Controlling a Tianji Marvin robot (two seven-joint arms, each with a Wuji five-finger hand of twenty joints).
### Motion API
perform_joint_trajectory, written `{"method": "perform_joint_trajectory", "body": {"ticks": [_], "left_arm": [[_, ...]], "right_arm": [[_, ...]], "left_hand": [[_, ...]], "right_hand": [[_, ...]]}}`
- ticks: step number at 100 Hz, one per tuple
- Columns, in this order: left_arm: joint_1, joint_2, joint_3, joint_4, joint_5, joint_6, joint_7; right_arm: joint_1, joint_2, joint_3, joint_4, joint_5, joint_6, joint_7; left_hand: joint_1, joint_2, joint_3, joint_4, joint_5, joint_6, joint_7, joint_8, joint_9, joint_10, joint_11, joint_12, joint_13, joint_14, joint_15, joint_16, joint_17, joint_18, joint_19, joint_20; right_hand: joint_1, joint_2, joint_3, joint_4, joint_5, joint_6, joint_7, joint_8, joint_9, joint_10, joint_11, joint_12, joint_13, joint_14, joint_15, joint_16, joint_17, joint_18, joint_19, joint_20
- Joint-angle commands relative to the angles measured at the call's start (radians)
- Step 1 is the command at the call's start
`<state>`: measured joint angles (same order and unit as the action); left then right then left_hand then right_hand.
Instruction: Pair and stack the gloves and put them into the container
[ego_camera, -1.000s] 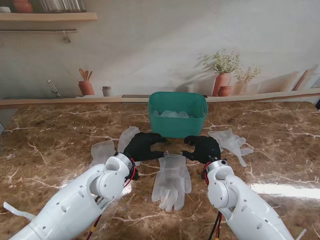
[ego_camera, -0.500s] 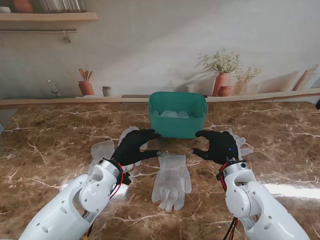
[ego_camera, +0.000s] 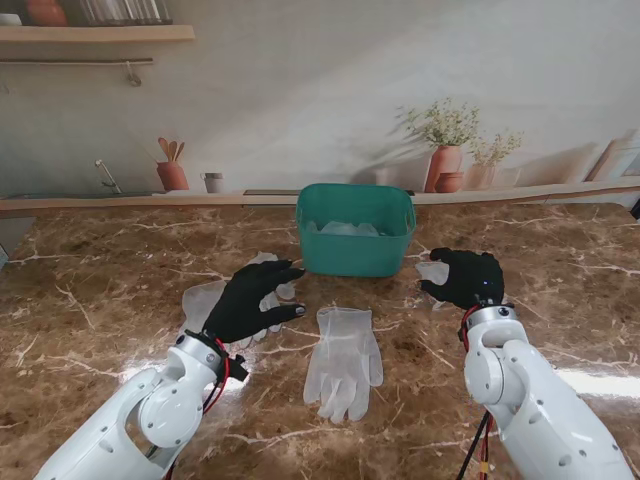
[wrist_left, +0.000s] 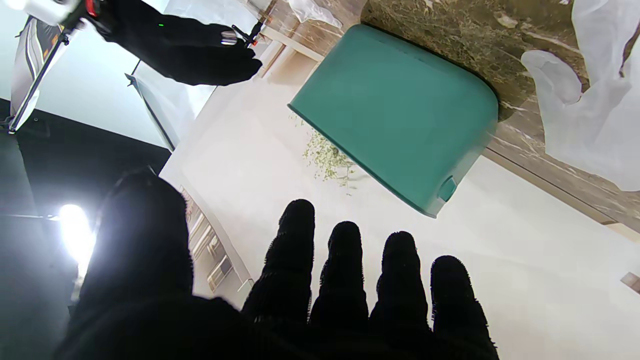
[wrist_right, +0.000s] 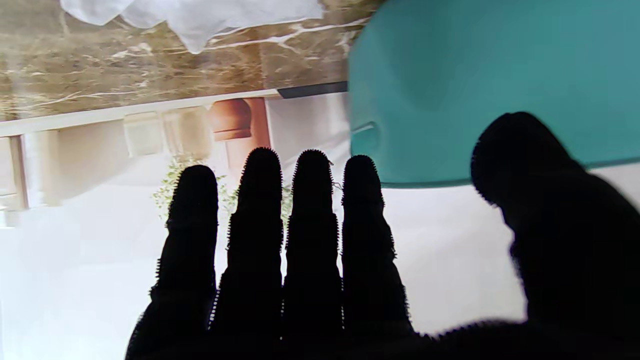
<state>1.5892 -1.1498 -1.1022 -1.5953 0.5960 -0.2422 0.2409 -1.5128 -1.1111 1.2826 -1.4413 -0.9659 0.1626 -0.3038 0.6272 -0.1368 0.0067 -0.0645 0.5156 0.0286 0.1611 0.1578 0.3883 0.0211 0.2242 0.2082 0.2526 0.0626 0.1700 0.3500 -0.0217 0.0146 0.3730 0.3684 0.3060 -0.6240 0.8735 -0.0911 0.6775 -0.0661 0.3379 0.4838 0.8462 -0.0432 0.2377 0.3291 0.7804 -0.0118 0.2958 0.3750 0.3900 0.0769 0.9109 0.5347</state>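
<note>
Under each hand lies a loose glove: left hand (ego_camera: 248, 297) over the left gloves (ego_camera: 205, 300), right hand (ego_camera: 467, 277) over the right glove (ego_camera: 435, 271) — both spread, holding nothing (paired gloves (ego_camera: 343, 360) between, fingers toward me), green container (ego_camera: 355, 228) beyond.

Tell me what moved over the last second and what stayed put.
Both robot hands spread apart from the middle: the left robot hand swung left over the left gloves, the right robot hand swung right over the right glove. Neither holds anything. The stacked center gloves and the green container stayed where they were.
</note>
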Motion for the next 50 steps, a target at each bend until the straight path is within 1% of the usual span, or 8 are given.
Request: {"method": "perform_joint_trajectory", "body": {"ticks": [1,17,33,43,50], "left_arm": [[0.009,0.004,-0.004,-0.010,-0.001,-0.006,-0.003],[0.017,0.004,-0.012,-0.021,-0.005,-0.015,-0.006],[0.020,0.005,-0.018,-0.024,-0.004,-0.015,-0.009],[0.021,0.007,-0.021,-0.024,0.001,-0.013,-0.012],[0.021,0.007,-0.023,-0.025,0.002,-0.011,-0.014]], "right_arm": [[0.055,0.009,-0.005,0.049,0.000,0.023,0.024],[0.167,0.015,-0.053,0.182,-0.005,0.058,0.027],[0.272,0.019,-0.117,0.317,-0.003,0.090,0.020],[0.334,0.020,-0.163,0.395,0.009,0.107,0.017],[0.383,0.019,-0.204,0.457,0.023,0.117,0.013]], "left_hand": [[0.001,0.023,-0.021,0.033,-0.007,0.008,-0.007,-0.016,-0.015,-0.029,-0.024,-0.011,-0.040,-0.058,-0.046,-0.011,-0.004,-0.046,-0.024,-0.024],[0.004,0.022,-0.022,0.033,-0.005,0.007,-0.007,-0.016,-0.013,-0.028,-0.024,-0.011,-0.039,-0.060,-0.047,-0.012,-0.004,-0.045,-0.025,-0.025],[0.007,0.021,-0.023,0.032,-0.003,0.006,-0.005,-0.015,-0.013,-0.029,-0.024,-0.011,-0.039,-0.062,-0.048,-0.012,-0.004,-0.046,-0.026,-0.025],[0.010,0.021,-0.022,0.032,-0.003,0.003,-0.004,-0.014,-0.014,-0.031,-0.024,-0.011,-0.040,-0.065,-0.049,-0.012,-0.004,-0.050,-0.028,-0.026],[0.013,0.020,-0.022,0.032,-0.001,0.003,-0.002,-0.013,-0.013,-0.030,-0.023,-0.010,-0.040,-0.066,-0.049,-0.012,-0.004,-0.051,-0.029,-0.027]], "right_hand": [[0.014,-0.022,0.035,-0.008,-0.013,0.011,0.013,0.011,0.000,0.002,0.013,0.012,0.018,0.001,0.009,0.019,0.000,0.007,0.026,0.022],[0.010,-0.021,0.045,-0.013,-0.020,0.018,0.012,0.012,-0.008,0.006,0.018,0.015,0.013,0.003,0.017,0.026,-0.006,0.009,0.031,0.027],[0.007,-0.015,0.040,-0.015,-0.046,0.033,0.003,0.010,-0.034,0.011,0.021,0.018,-0.007,0.003,0.023,0.032,-0.021,0.006,0.028,0.029],[0.011,-0.013,0.027,-0.015,-0.093,0.059,-0.023,0.002,-0.064,0.016,0.042,0.034,-0.032,0.005,0.045,0.049,-0.039,0.001,0.020,0.031],[0.016,-0.015,0.020,-0.015,-0.137,0.088,-0.053,-0.008,-0.098,0.015,0.079,0.067,-0.057,0.002,0.078,0.073,-0.055,-0.002,0.016,0.037]]}}
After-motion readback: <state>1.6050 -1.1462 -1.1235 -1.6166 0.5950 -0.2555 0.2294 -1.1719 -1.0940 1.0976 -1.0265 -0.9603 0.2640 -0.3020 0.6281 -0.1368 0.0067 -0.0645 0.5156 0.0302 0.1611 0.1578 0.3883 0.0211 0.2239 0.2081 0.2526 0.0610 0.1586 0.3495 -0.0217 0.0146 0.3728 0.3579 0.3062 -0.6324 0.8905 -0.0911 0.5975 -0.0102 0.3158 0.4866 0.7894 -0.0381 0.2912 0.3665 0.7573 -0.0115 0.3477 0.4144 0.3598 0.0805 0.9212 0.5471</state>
